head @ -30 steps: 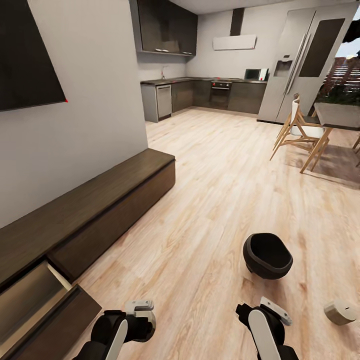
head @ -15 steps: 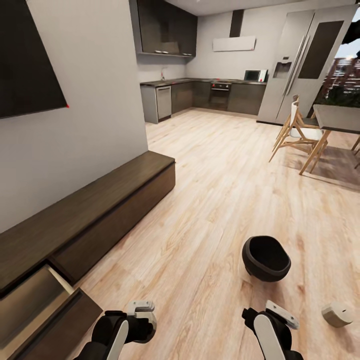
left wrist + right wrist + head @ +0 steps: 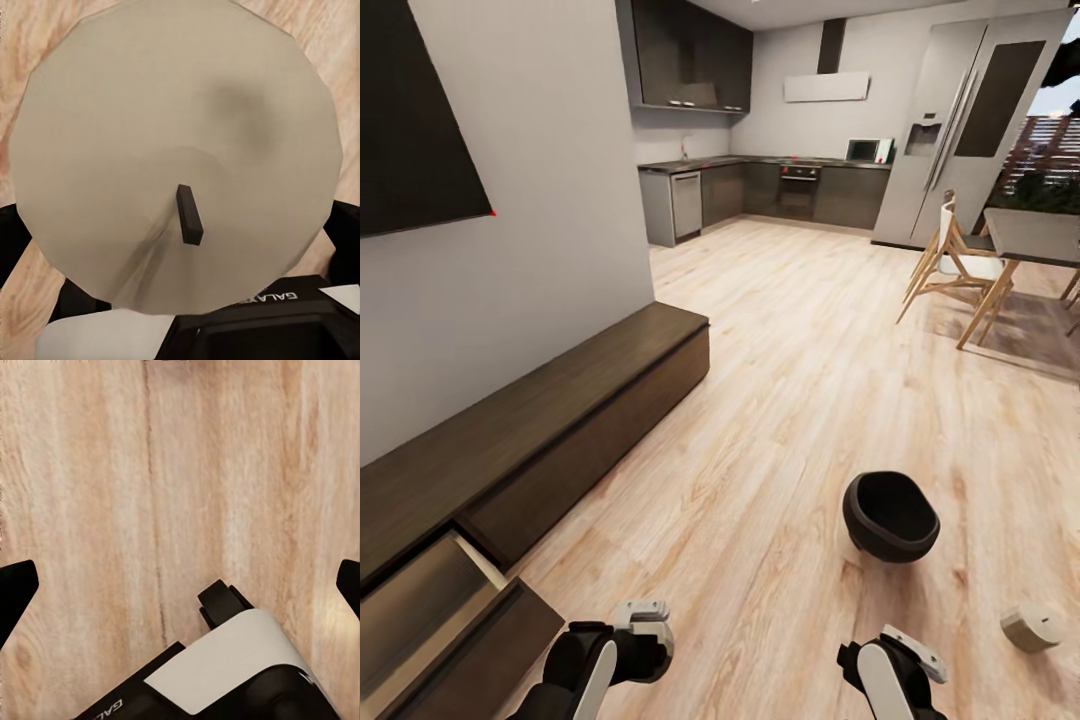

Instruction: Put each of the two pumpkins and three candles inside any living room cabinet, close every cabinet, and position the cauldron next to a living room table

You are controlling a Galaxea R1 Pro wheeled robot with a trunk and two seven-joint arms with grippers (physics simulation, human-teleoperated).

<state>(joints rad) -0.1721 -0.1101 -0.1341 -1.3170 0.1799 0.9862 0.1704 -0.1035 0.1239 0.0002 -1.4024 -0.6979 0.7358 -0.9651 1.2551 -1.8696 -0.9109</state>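
The long dark-brown cabinet (image 3: 550, 420) runs along the left wall, and its nearest drawer (image 3: 430, 610) is pulled open, showing a pale interior. My left gripper (image 3: 643, 645) hangs just right of that drawer, shut on a cream candle (image 3: 150, 112) whose black wick faces the left wrist camera. The black cauldron (image 3: 890, 515) sits on the floor ahead of my right gripper (image 3: 888, 668), which is open over bare floorboards (image 3: 180, 450). A second candle (image 3: 1032, 627) lies on the floor at the right. The pumpkins are out of view.
A dark table (image 3: 1032, 235) with wooden chairs (image 3: 950, 270) stands at the far right on the wood floor. Behind them are a fridge (image 3: 960, 120) and dark kitchen units (image 3: 780, 190). A black screen (image 3: 410, 120) hangs on the left wall. Wood floor stretches between cabinet and cauldron.
My right gripper has sunk lower in the head view. The whole picture has shifted slightly, so the camera moved. The left gripper keeps its hold on the candle.
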